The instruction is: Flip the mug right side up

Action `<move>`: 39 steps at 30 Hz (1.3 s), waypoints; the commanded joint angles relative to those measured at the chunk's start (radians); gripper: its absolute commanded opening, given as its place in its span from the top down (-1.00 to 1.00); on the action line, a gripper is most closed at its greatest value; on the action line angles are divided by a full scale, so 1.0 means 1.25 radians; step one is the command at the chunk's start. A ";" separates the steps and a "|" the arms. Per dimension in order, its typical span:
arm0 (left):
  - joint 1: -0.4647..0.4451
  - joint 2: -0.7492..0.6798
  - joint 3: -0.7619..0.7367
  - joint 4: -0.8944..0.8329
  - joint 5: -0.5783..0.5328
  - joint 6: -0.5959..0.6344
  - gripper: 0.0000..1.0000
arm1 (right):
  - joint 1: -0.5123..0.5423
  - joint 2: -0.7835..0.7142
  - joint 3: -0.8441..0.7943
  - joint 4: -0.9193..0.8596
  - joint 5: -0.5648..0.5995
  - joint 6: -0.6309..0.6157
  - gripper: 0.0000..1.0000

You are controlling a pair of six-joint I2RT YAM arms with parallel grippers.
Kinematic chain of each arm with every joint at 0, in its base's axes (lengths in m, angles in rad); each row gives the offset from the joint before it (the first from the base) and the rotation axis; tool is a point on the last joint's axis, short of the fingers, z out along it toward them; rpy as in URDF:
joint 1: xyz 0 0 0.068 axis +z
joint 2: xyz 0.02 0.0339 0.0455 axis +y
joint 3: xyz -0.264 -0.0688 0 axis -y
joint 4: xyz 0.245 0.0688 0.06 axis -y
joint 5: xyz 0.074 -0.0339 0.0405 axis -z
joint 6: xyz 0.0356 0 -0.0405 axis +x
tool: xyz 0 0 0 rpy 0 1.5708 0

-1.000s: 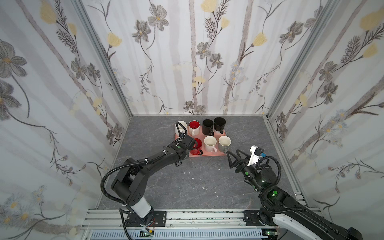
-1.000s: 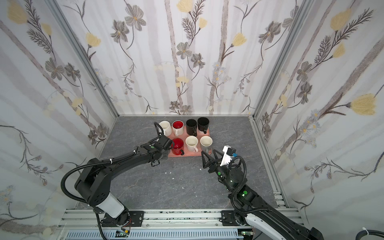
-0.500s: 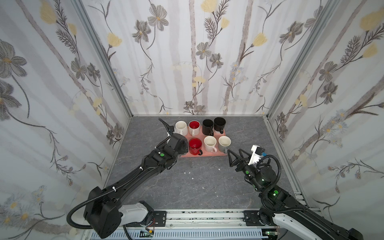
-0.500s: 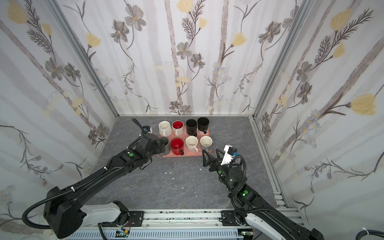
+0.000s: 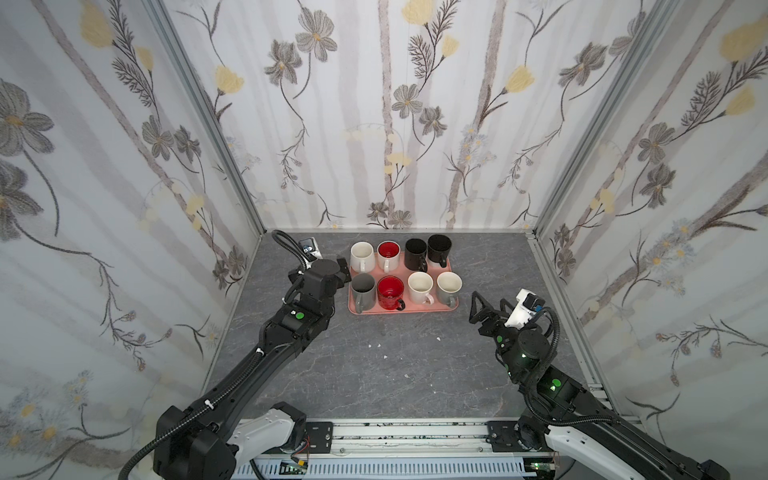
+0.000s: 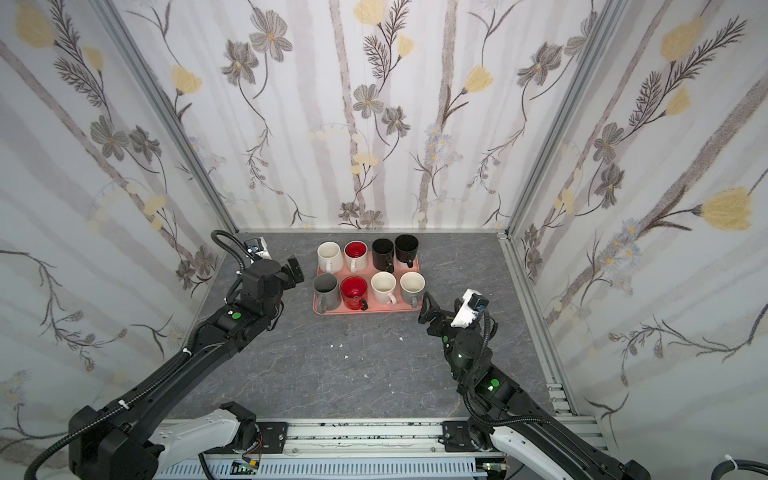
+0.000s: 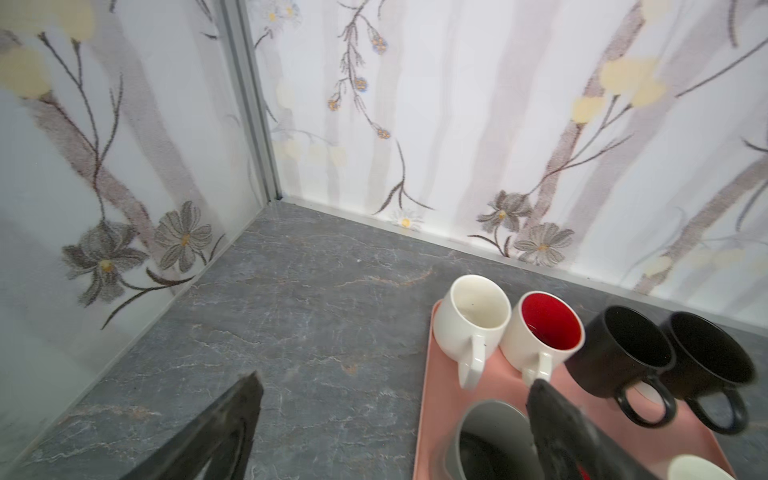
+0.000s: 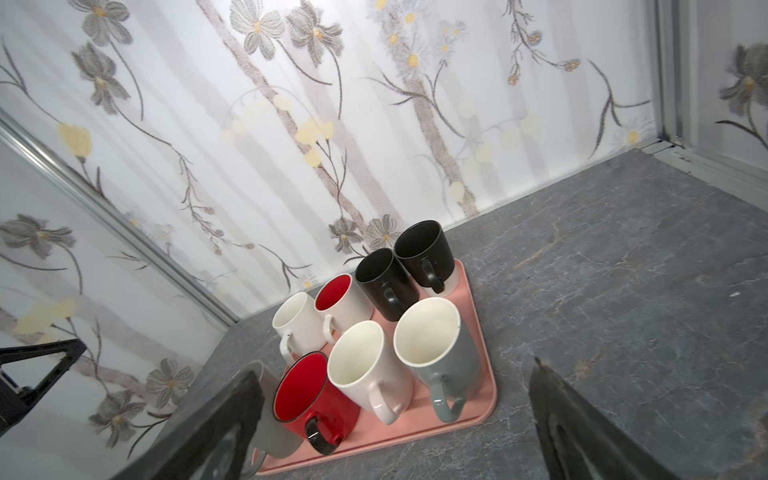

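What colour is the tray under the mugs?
Salmon pink; the tray shows best in the right wrist view.

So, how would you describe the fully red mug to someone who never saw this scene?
On the grey table stands a pink tray with eight mugs in two rows. The red mug is second from the left in the near row, between a grey mug and a cream mug. It alone is red outside as well as inside, with a black handle.

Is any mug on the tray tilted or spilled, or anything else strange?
No. All eight mugs stand upright on the pink tray, nothing spilled. Only a few small white specks lie on the table in front of it.
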 commanded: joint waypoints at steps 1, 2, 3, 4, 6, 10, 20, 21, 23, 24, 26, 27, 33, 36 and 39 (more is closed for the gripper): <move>0.073 0.026 -0.039 0.118 0.013 0.071 -1.00 | -0.001 -0.006 0.000 0.002 0.063 0.001 -0.99; 0.101 0.032 -0.067 0.168 0.021 0.086 -1.00 | -0.001 -0.010 -0.004 0.004 0.065 -0.001 -0.99; 0.122 0.034 -0.101 0.225 0.025 0.107 -1.00 | -0.002 -0.012 -0.005 0.005 0.067 0.001 -0.99; 0.145 0.040 -0.141 0.295 0.031 0.130 -1.00 | -0.003 -0.013 -0.008 0.007 0.071 0.001 -0.99; 0.188 0.072 -0.187 0.385 0.056 0.166 -1.00 | -0.003 -0.016 -0.013 0.008 0.076 0.002 -0.99; 0.253 0.164 -0.238 0.483 0.101 0.149 -1.00 | -0.005 -0.022 -0.024 0.008 0.090 0.002 -0.99; 0.259 0.314 -0.378 0.797 0.173 0.180 -1.00 | -0.014 -0.021 -0.027 -0.006 0.145 0.001 -0.99; 0.258 0.315 -0.386 0.815 0.171 0.189 -1.00 | -0.014 -0.022 -0.028 -0.005 0.149 0.000 -0.99; 0.258 0.323 -0.421 0.899 0.191 0.205 -1.00 | -0.017 -0.021 -0.031 -0.005 0.154 -0.001 -0.99; 0.259 0.329 -0.445 0.952 0.202 0.208 -1.00 | -0.018 -0.020 -0.032 -0.004 0.157 -0.002 -1.00; 0.262 0.328 -0.459 0.966 0.217 0.206 -1.00 | -0.020 -0.016 -0.032 -0.005 0.168 -0.014 -0.99; 0.267 0.334 -0.458 0.976 0.229 0.206 -1.00 | -0.021 -0.013 -0.030 -0.005 0.173 -0.025 -0.99; 0.312 0.341 -0.512 1.054 0.365 0.185 -1.00 | -0.030 -0.013 -0.052 0.068 0.122 -0.124 -0.99; 0.312 0.358 -0.537 1.128 0.325 0.178 -1.00 | -0.035 -0.016 -0.064 0.096 0.128 -0.135 -0.99; 0.309 0.367 -0.539 1.144 0.301 0.178 -1.00 | -0.045 -0.011 -0.070 0.120 0.128 -0.159 -0.99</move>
